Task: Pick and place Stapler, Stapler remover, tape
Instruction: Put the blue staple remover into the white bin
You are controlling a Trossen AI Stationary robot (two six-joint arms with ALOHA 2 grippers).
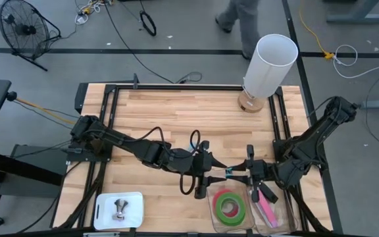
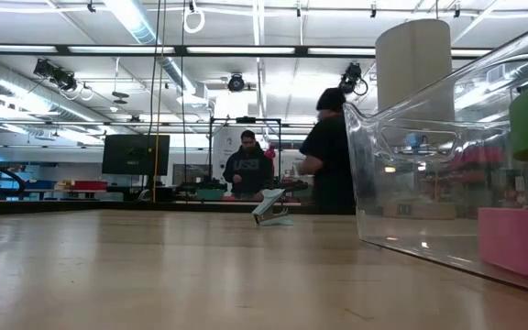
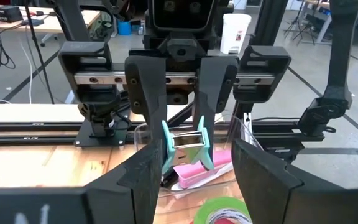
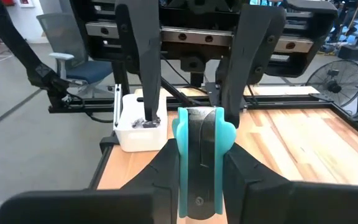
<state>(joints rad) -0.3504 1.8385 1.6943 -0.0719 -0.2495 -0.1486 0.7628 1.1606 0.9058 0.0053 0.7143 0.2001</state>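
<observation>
teal-and-steel staple remover (image 4: 199,155) clamped in right end effector (image 1: 242,172).

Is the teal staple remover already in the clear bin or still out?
Out: the right gripper holds the staple remover above the table, beside the clear bin.

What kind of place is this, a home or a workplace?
Probably a large open robotics lab or workshop: a wooden table inside a metal frame, cables on the concrete floor, a floor fan, and people at benches behind.

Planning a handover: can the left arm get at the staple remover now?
Probably yes: the remover sticks out of the right pincer and sits inside the open left pincer, with nothing in the way.
</observation>
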